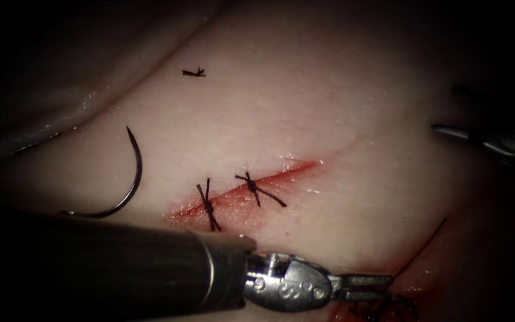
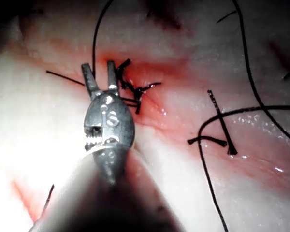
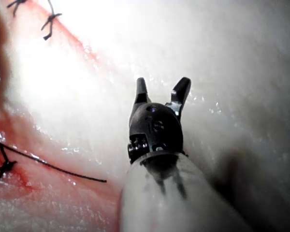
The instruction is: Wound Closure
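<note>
The cut runs slantwise across the tissue, with two tied knots across it. The curved needle lies loose on the tissue left of the cut, outside the tissue and held by neither tool. My left tool reaches in low on the right of the cut with its jaws open and nothing between them. In the left wrist view, its jaws stand next to a dark tangle of thread. My right tool hovers at the far right, open and holding nothing.
A short cut end of thread lies on the tissue far behind the cut. A loose thread runs down toward red fluid beside the left tool's tip. Long thread loops lie across the tissue.
</note>
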